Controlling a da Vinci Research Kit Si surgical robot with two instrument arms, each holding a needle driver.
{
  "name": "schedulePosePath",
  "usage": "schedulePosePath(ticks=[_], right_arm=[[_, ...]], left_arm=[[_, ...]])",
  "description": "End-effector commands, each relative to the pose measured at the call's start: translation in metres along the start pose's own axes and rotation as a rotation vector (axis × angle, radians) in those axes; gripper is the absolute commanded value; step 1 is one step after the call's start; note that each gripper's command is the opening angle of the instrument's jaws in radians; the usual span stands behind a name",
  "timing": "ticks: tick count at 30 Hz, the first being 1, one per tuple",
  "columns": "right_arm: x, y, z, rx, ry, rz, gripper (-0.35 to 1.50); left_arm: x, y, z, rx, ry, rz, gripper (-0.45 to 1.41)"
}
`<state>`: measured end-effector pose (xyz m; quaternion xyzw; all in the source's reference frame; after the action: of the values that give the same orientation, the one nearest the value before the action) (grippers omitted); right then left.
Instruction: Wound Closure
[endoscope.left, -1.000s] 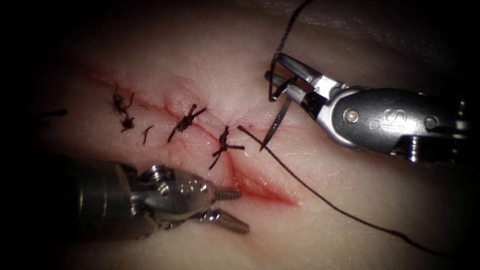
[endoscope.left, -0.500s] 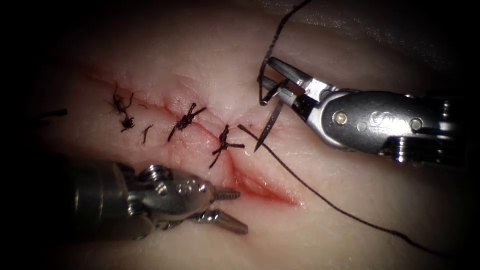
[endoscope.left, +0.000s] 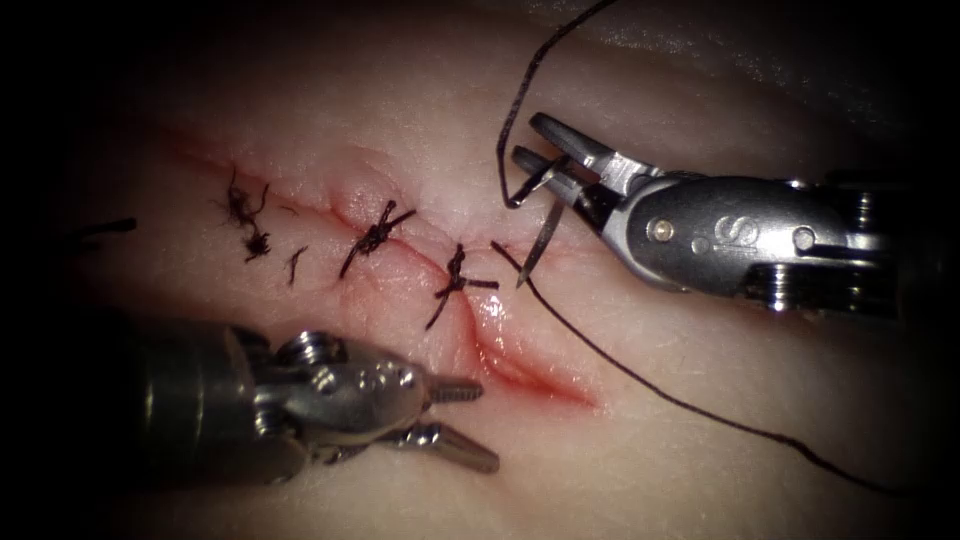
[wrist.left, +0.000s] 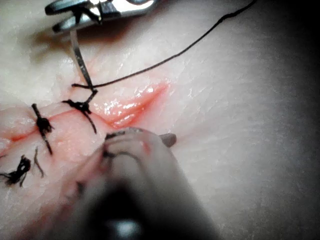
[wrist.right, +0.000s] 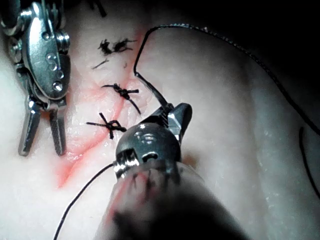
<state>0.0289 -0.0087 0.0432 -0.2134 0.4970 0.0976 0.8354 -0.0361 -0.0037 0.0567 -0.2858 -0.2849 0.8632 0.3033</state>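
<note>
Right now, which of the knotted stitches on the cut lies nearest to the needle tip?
The rightmost knotted stitch, just left of the needle tip; the other stitches sit farther left along the cut.

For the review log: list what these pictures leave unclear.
- Needle tip: endoscope and left wrist views don't settle whether it touches the tissue.
- Thread: its far ends run into the endoscope view's dark margins.
- Right tool: in the right wrist view its own body hides the needle's point.
- Left tool: blurred at close range in the left wrist view.

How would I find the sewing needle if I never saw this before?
Find the right tool, the shiny one coming from the right above the cut. The needle hangs from its parted jaws, point just off the tissue. It is stiff, silver metal; the thread is dark and floppy.
</note>
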Motion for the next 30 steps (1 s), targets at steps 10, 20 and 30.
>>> schedulePosePath(ticks=[10,20,30], right_arm=[[0.0,-0.0011,0.0015,0.043,-0.052,-0.038,-0.35],[-0.0001,-0.0027,0.0016,0.075,-0.098,-0.251,-0.35],[-0.0006,-0.0052,0.002,0.087,-0.071,-0.31,-0.35]], left_arm=[[-0.0001,0.0,0.0007,0.0,0.0,0.0,0.51],[-0.0001,-0.0002,0.0005,0.0,0.001,0.001,0.51],[-0.0001,-0.0002,0.0004,0.003,0.002,0.001,0.49]])
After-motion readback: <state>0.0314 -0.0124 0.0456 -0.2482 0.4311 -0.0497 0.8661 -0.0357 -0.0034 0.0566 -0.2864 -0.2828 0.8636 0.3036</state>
